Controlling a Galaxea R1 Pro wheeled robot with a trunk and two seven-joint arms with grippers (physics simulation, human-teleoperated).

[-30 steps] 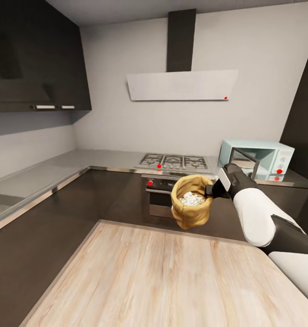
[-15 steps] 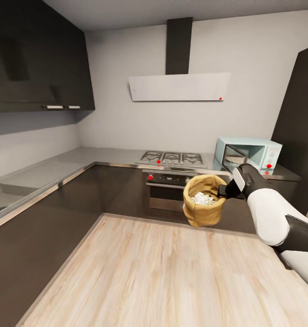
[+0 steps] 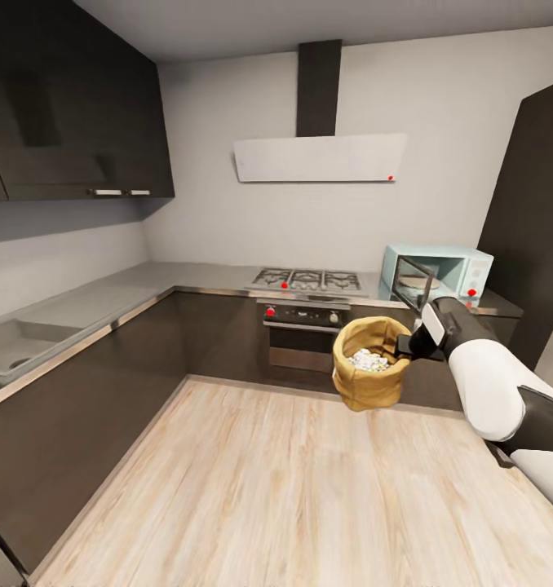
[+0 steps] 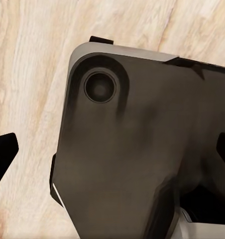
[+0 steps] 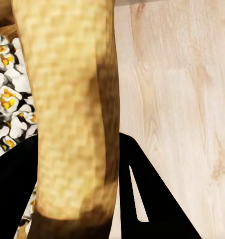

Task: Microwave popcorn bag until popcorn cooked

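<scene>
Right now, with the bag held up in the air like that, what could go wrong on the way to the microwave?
1. The right pincer grips the popcorn bag only by its rim wall, over bare floor; it may slip.
2. The bag's mouth is open, so the popcorn could spill if it tilts.
3. The microwave door stands ajar; the bag might clip it.

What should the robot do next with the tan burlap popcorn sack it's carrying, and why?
Probably carry it on toward the pale mint-blue box microwave. The right hand grips the tan burlap sack by its rim, in mid-air above the wooden floor, and the microwave door stands open.
</scene>
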